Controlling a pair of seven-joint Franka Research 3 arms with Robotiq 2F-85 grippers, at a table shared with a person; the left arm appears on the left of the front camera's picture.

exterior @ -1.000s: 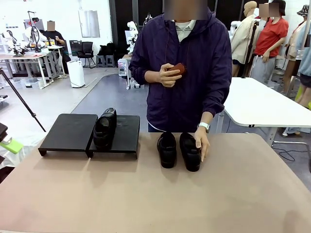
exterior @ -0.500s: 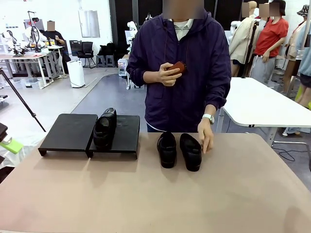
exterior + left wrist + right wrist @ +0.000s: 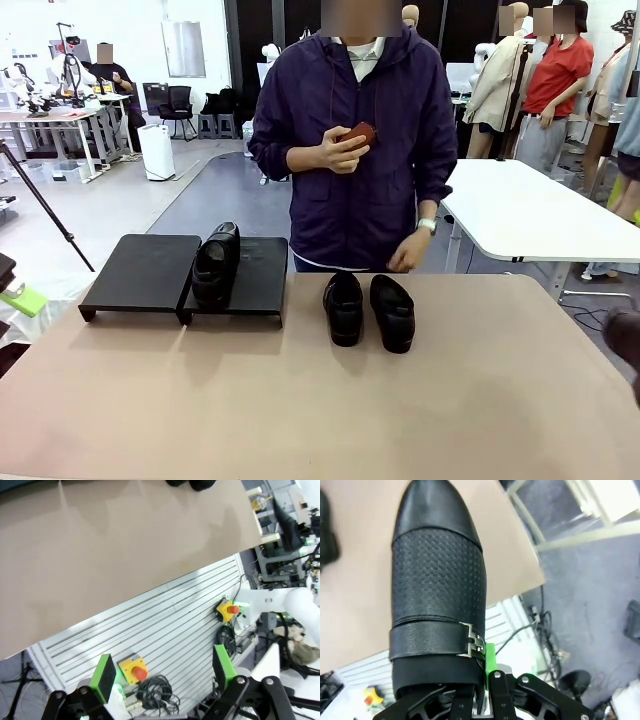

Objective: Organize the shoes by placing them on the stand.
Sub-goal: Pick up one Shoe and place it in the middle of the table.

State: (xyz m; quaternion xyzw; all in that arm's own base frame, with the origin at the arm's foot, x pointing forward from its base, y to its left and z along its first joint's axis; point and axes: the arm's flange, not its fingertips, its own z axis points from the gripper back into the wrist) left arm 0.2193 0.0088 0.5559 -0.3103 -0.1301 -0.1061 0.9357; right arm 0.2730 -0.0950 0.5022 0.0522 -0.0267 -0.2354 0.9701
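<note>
We're looking across a smooth tan table (image 3: 320, 400). The stand (image 3: 140, 268), 2 flat matte-black rectangular panels side by side on short legs, is sitting by the far left corner. One shoe (image 3: 215, 265), glossy black leather w/ a rounded toe, is lying on the right panel along its left edge, toe away from us. Two more are standing side by side at the middle of the far edge, toes away from us: the pair's left shoe (image 3: 343, 308) and the pair's right shoe (image 3: 392, 312).

A person in a purple jacket (image 3: 350, 200) is standing behind the far edge. The raised hand (image 3: 335, 152) is holding a small rounded dark-red object (image 3: 360, 132) at the chest. The lowered hand (image 3: 408, 252) is hanging over the far edge, apart from the pair.

The right claw (image 3: 477, 680) is clamping a fourth shoe (image 3: 437, 580) at its rear end, holding it in the air by the table's right edge. Up close we're seeing a smooth shiny toe cap, a dot-embossed upper & a strap w/ a small silver buckle. One green pad (image 3: 490, 659) is pressing beside the buckle.

The left claw (image 3: 165, 672) is hanging off the near edge, fingers spread wide, nothing btw. its green pads (image 3: 106, 677). Under it we're seeing a white slatted panel (image 3: 165, 625), yellow boxes w/ round red buttons (image 3: 132, 669) & a coil of black cable (image 3: 157, 695).
</note>
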